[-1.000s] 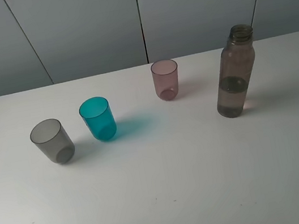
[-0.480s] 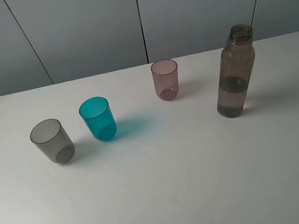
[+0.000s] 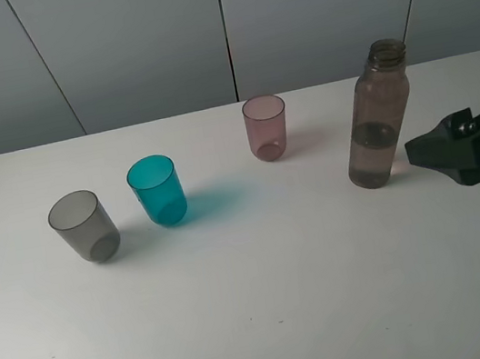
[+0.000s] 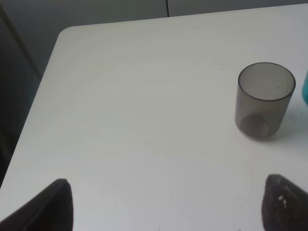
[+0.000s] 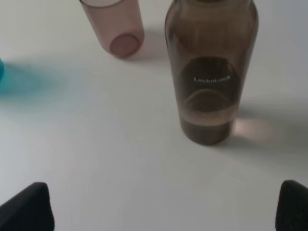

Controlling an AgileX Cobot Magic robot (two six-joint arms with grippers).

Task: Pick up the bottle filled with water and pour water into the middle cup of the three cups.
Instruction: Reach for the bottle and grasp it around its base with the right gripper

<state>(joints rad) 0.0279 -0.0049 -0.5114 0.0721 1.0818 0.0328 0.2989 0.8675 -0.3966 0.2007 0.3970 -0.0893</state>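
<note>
Currently my right end effector (image 3: pixel 438 154) stands fully spread, empty, near the upright bottle (image 3: pixel 378 117) on the surface (image 3: pixel 270 303); my left end effector (image 4: pixel 168 204) likewise spread.

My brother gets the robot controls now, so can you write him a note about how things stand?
The left gripper is open, empty, near the grey cup.
The right gripper is open, empty, facing the bottle, not touching it.
The bottle stands upright, uncapped, partly filled.
The teal cup stands between the grey cup and the pinkish cup.
Done: nothing yet.
Left: grasp the bottle, pour into the teal cup.
</note>
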